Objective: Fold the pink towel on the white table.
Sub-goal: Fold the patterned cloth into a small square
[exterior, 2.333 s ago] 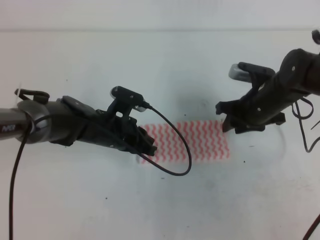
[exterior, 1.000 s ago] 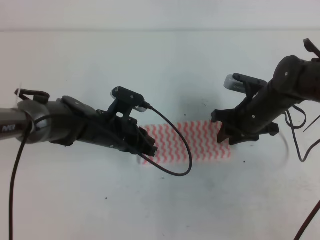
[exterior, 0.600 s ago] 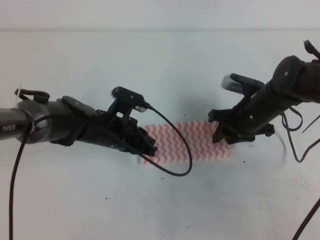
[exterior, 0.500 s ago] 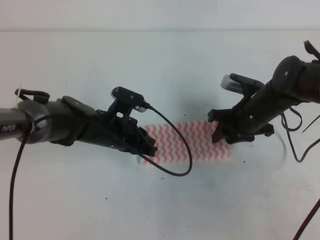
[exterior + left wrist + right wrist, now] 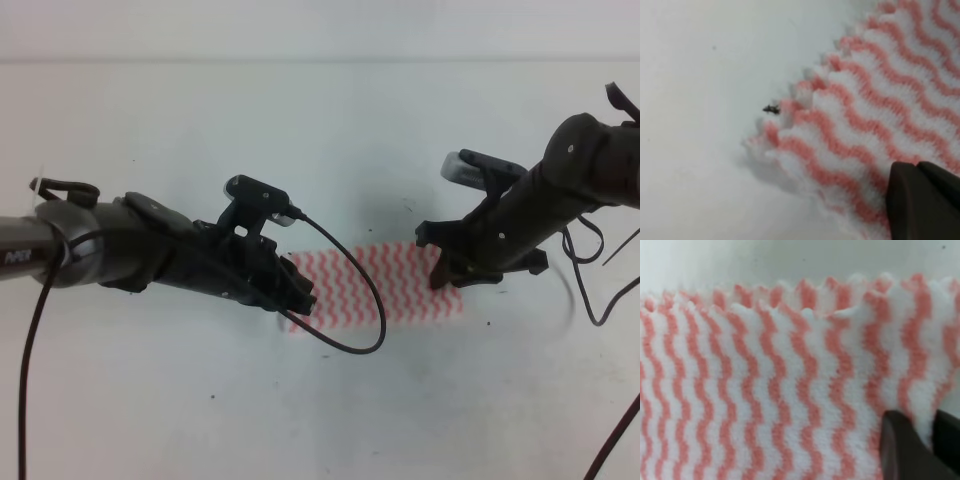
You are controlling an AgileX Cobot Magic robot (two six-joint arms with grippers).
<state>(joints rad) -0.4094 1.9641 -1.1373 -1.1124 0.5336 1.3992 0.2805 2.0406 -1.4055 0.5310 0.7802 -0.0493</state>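
Note:
The pink towel (image 5: 385, 285) lies flat on the white table (image 5: 330, 130) as a short strip of pink-and-white zigzag stripes. My left gripper (image 5: 300, 297) is at its near left corner. In the left wrist view the two dark fingers (image 5: 905, 200) stand tight together on the towel's near edge (image 5: 865, 125). My right gripper (image 5: 441, 275) is at the towel's right end. In the right wrist view its fingers (image 5: 902, 450) pinch a narrow bit of the towel's edge (image 5: 765, 380) between them.
A black cable (image 5: 360, 300) loops from the left arm over the towel's left half. More cables (image 5: 590, 290) hang from the right arm at the right edge. A few dark specks dot the table around the towel.
My right gripper has moved left and down from just off the towel's right end onto its right edge. The left arm has barely moved. The towel lies as before.

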